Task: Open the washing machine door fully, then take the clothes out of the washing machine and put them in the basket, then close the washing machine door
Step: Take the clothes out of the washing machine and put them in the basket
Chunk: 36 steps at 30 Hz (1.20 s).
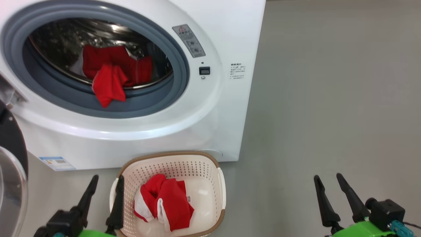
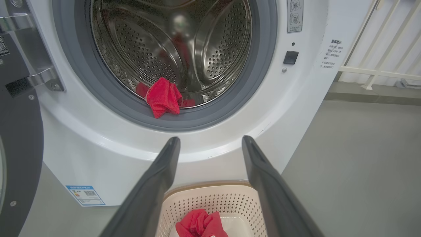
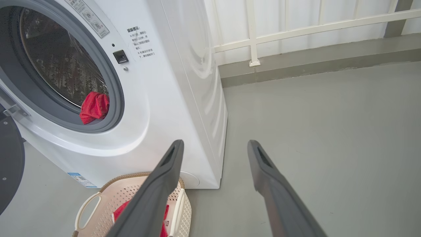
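The white washing machine (image 1: 210, 108) has its door (image 1: 11, 171) swung wide open at the far left. Red clothes (image 1: 111, 74) lie in the steel drum, one piece draped over the grey gasket (image 2: 163, 97) (image 3: 94, 107). Another red and white garment (image 1: 164, 202) (image 2: 201, 223) lies in the cream basket (image 1: 207, 164) on the floor before the machine. My left gripper (image 1: 107, 186) (image 2: 210, 141) is open and empty, just above the basket's left rim. My right gripper (image 1: 329, 177) (image 3: 213, 144) is open and empty over bare floor, well to the right of the basket.
Grey floor (image 1: 329, 98) spreads to the right of the machine. In the right wrist view a white railing (image 3: 296, 31) and a low grey kerb run along the back wall. A blue label (image 1: 56, 163) sits low on the machine's front.
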Tool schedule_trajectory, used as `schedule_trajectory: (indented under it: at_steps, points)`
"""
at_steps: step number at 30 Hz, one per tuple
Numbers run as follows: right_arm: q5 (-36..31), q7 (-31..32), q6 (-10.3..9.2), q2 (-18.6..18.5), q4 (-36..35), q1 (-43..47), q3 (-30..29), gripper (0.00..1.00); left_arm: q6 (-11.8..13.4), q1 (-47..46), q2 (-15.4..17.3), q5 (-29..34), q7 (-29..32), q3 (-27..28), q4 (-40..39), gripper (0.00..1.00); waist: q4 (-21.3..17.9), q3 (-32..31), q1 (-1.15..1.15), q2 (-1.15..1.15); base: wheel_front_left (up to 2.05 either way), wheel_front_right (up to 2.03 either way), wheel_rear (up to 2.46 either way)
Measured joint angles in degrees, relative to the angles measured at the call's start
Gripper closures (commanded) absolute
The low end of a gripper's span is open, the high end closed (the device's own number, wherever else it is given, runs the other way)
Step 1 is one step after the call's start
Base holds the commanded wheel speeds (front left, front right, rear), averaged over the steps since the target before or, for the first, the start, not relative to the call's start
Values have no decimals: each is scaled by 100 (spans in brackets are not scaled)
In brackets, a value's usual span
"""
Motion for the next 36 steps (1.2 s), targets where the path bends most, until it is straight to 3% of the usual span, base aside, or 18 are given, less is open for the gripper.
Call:
schedule_trajectory:
  at_steps: [12,23,30,36]
  points:
    - [122,0,0,-53,-122,417,-88,0,0,967,-140,145,0,494,-767,0,15,-317,0,0,0,0,0]
    - [130,0,0,-55,-171,419,-109,0,0,1055,-204,160,0,595,-924,0,18,-187,0,0,0,0,0]
    - [129,0,0,-41,-175,379,-104,0,0,871,-209,160,0,481,-805,0,35,-76,0,0,0,0,0]
    - [116,0,0,-19,-199,51,-66,0,0,-35,-103,175,-1,245,-318,0,60,179,0,0,0,0,0]
